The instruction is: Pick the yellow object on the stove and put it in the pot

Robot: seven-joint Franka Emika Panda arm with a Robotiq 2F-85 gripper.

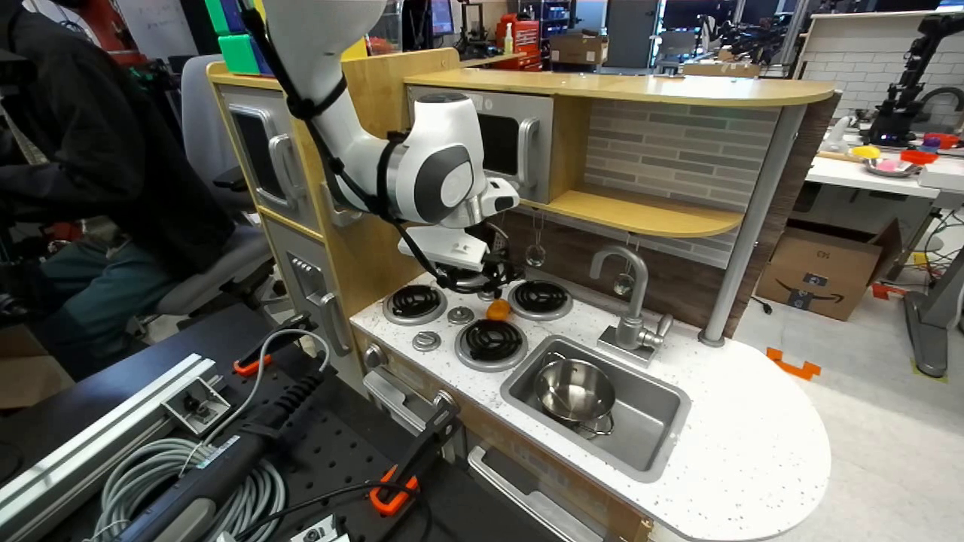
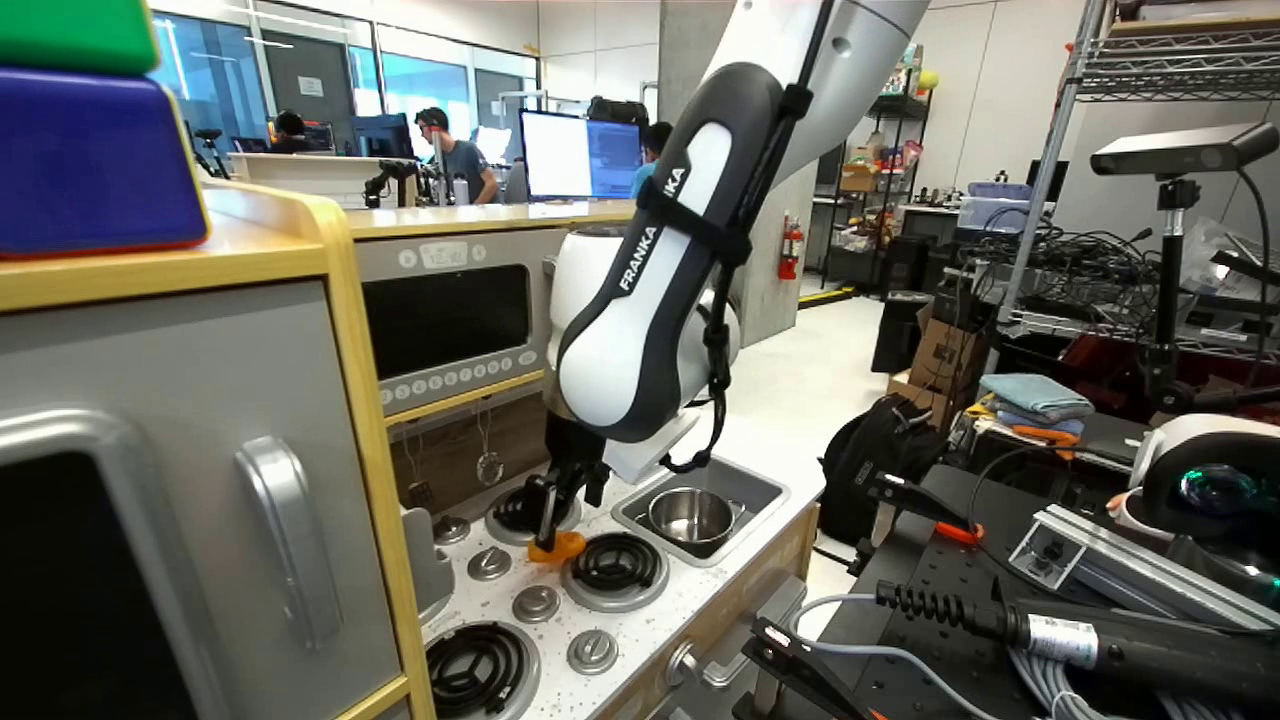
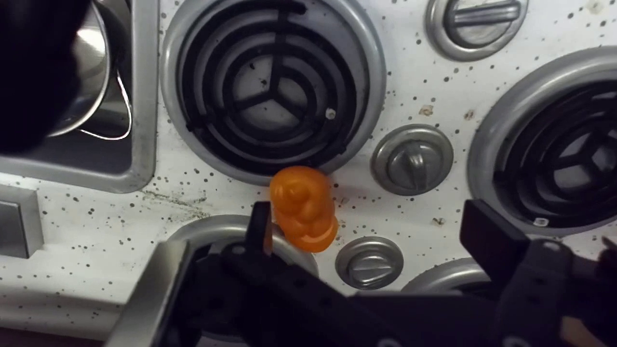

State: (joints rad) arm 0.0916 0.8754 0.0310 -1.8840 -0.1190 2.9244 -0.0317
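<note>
The yellow object, a small rounded orange-yellow item, lies on the stove's white top [image 1: 440, 365] between burners. It shows in both exterior views [image 1: 498, 309] [image 2: 557, 546] and in the wrist view [image 3: 303, 207]. My gripper [image 3: 367, 212] is open and empty, low over the stove. In the wrist view the yellow object is just inside the left finger; I cannot tell whether they touch. The right finger is well apart from it. The gripper also shows in an exterior view [image 2: 570, 490]. The shiny steel pot [image 1: 575, 390] stands in the sink; it is partly hidden in the wrist view [image 3: 94, 62].
The steel sink basin [image 1: 663, 444] is set beside the stove. A grey faucet [image 1: 636, 293] rises behind it. Raised knobs [image 3: 412, 159] stand between the burners. A wooden shelf [image 1: 640, 211] and a microwave front [image 2: 450, 310] are behind the stove. A tall cabinet [image 1: 376, 188] stands at its end.
</note>
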